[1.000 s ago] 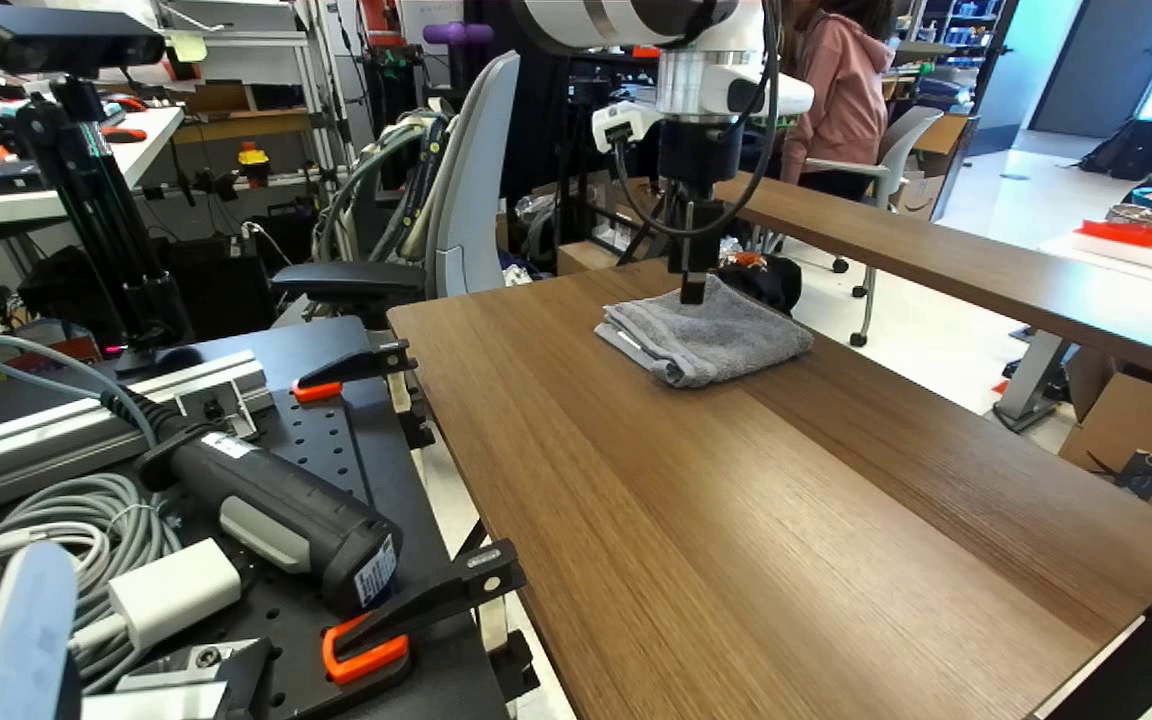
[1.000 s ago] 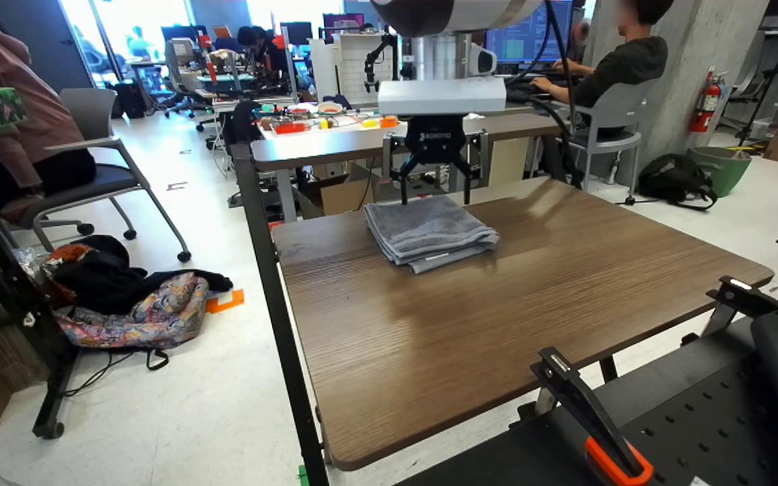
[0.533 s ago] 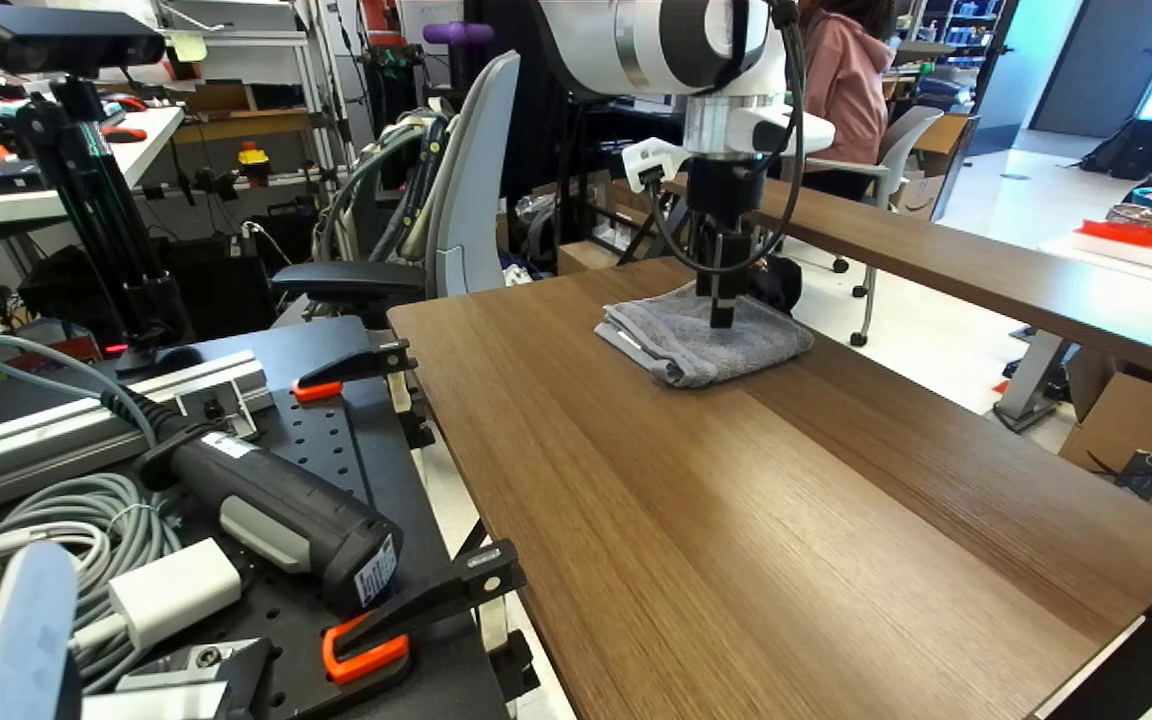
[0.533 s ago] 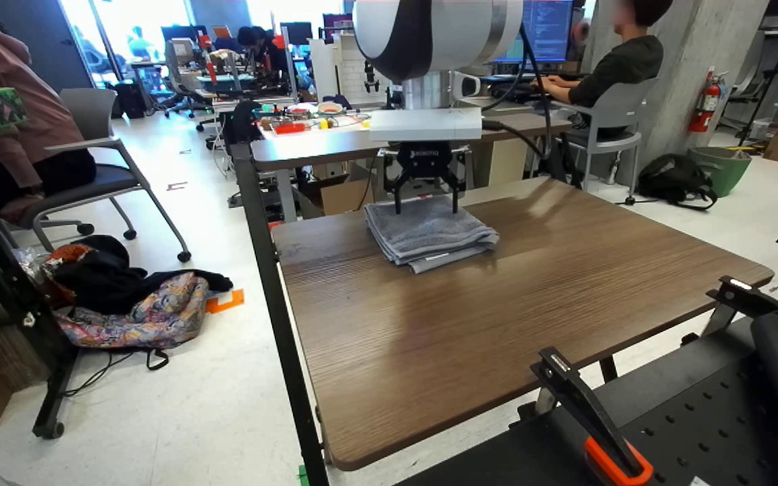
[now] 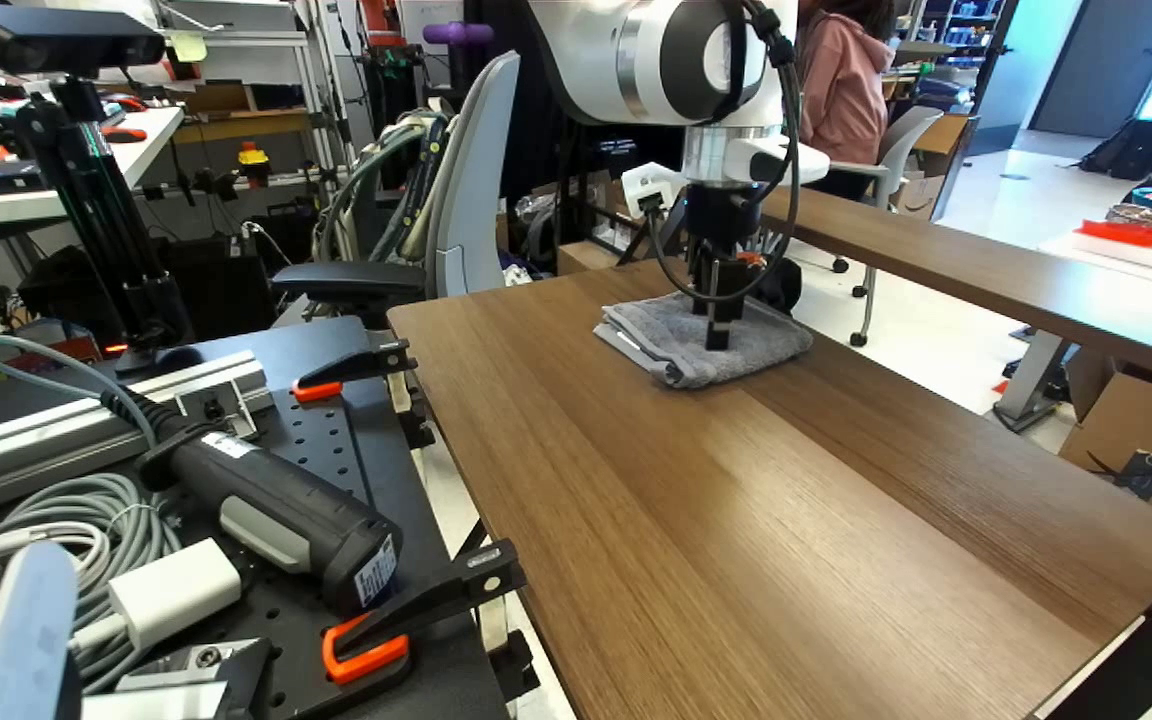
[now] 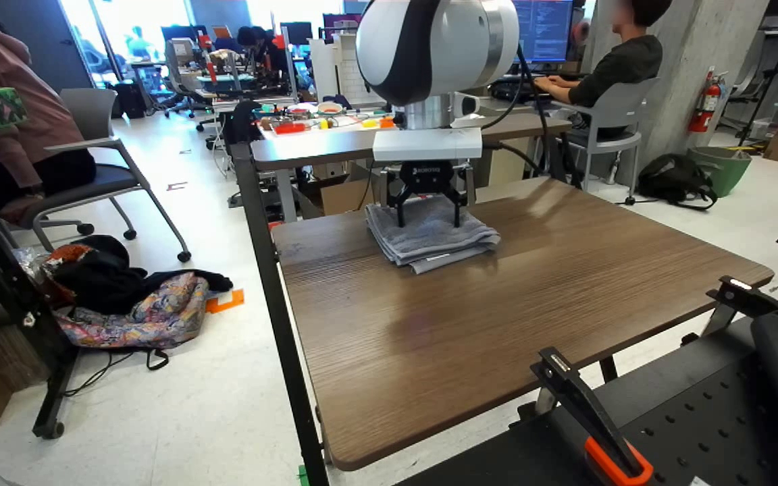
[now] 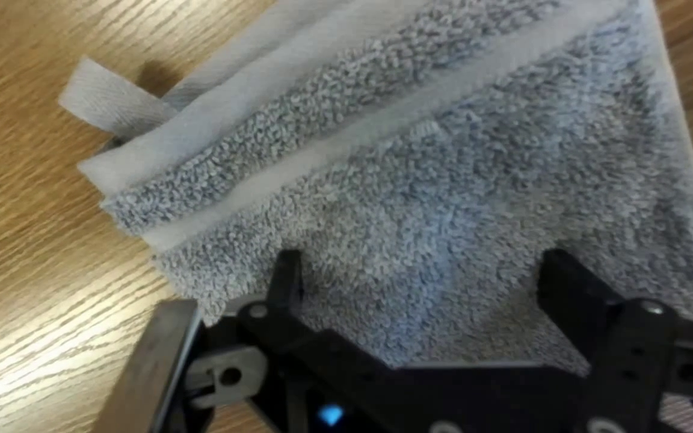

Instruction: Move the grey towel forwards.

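The grey towel lies folded and flat on the brown table, near one edge. It also shows in an exterior view, and it fills much of the wrist view, with a pale stripe and a loose tag-like strip at one side. My gripper points straight down over the towel, with its fingers apart. In the wrist view the gripper has only towel surface between its fingertips, and nothing is pinched. The fingertips look to be at or on the towel's top; exact contact cannot be told.
The brown table extends from the towel toward the cameras. A black cart with clamps and a scanner-like tool stands along one side. A dark post rises by the table's edge. A grey chair stands behind.
My gripper has come down from above the towel's far part to its top, moving slightly toward the table's middle. Its fingers stay apart. The towel has hardly moved.
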Available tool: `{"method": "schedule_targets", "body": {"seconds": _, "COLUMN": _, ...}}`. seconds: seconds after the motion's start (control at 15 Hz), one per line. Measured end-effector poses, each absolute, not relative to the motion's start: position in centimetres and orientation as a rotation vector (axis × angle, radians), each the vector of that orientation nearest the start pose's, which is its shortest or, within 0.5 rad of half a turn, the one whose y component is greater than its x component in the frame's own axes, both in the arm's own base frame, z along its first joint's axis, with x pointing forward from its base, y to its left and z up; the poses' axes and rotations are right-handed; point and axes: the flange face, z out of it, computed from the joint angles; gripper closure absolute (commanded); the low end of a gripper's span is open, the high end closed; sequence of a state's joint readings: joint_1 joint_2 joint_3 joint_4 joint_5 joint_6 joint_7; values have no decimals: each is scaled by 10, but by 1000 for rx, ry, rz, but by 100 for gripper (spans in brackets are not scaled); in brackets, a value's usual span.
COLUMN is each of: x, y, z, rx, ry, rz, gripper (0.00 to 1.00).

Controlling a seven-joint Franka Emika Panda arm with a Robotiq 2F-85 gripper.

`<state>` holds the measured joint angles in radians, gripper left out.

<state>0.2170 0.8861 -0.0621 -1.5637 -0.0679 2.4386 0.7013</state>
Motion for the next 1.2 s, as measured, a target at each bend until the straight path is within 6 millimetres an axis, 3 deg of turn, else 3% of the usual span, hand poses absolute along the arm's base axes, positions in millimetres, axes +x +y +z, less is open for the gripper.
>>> {"method": "schedule_targets", "body": {"seconds": 0.27, "x": 675, "y": 109, "z": 119, "rx": -3145, "ry": 734, "rz": -15, "gripper": 0}}
{"method": "schedule_targets", "body": {"seconds": 0.6, "x": 640, "y": 87, "z": 118, "rx": -3156, "ry": 702, "rz": 105, "gripper": 0}}
{"method": "schedule_targets", "body": {"seconds": 0.87, "x": 599, "y": 54, "z": 116, "rx": -3162, "ry": 689, "rz": 231, "gripper": 0}}
{"method": "schedule_targets", "body": {"seconds": 1.2, "x": 543, "y": -3, "z": 111, "rx": -3163, "ry": 707, "rz": 393, "gripper": 0}}
